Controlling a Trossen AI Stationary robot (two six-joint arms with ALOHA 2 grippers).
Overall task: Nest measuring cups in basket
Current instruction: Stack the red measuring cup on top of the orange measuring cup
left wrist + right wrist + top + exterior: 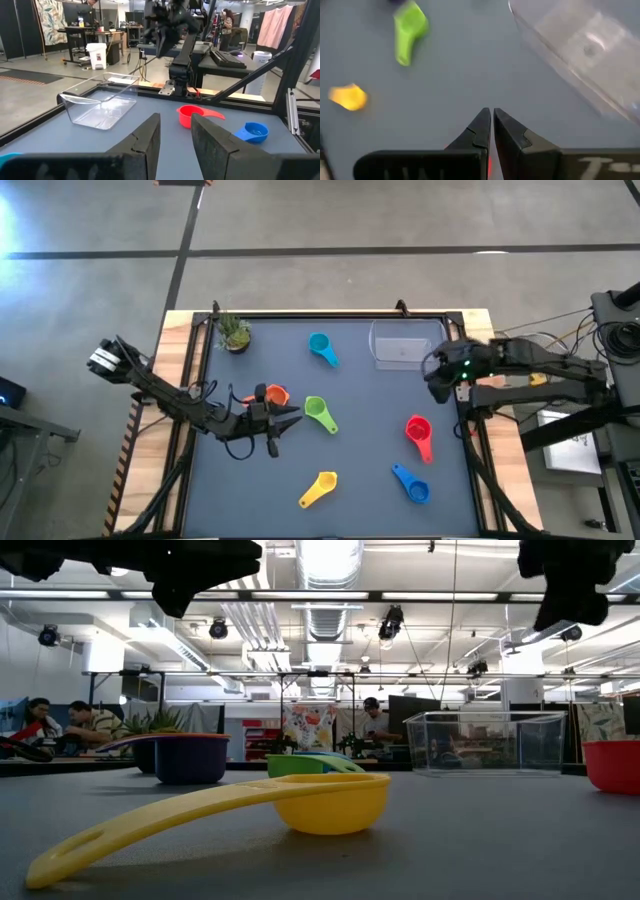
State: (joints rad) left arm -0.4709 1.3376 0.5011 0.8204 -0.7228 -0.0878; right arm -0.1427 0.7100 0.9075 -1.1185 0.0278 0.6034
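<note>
Left tool [290, 418]: hovers over the bench's left-middle, just beside the orange cup and the green cup; its fingers [145, 142] stand a little apart with nothing seen between them in the wrist view.
Right tool [437, 375]: clenched, fingers [482, 127] pressed together and empty, at the right edge just beside the basket.
Yellow cup [320, 489]: nearest the front edge, near the middle, handle pointing away from the blue one.
Blue cup [411, 483]: front right, near the yellow one.
Red cup [419, 434]: right side, between the blue cup and the basket.
Green cup [319, 413]: centre, just past the left tool's tips.
Orange cup [274, 394]: touching or just beside the left tool; a dark cup beside it cannot be made out clearly.
Teal cup [322, 347]: rear centre, left of the basket.
Basket [402, 345]: clear bin at the rear right, upright, holding no cups.
Plant [234, 333]: rear left corner.
Bench [360, 460]: dark grey top with a wooden frame.
People [70, 723]: seated far behind in the room.
</note>
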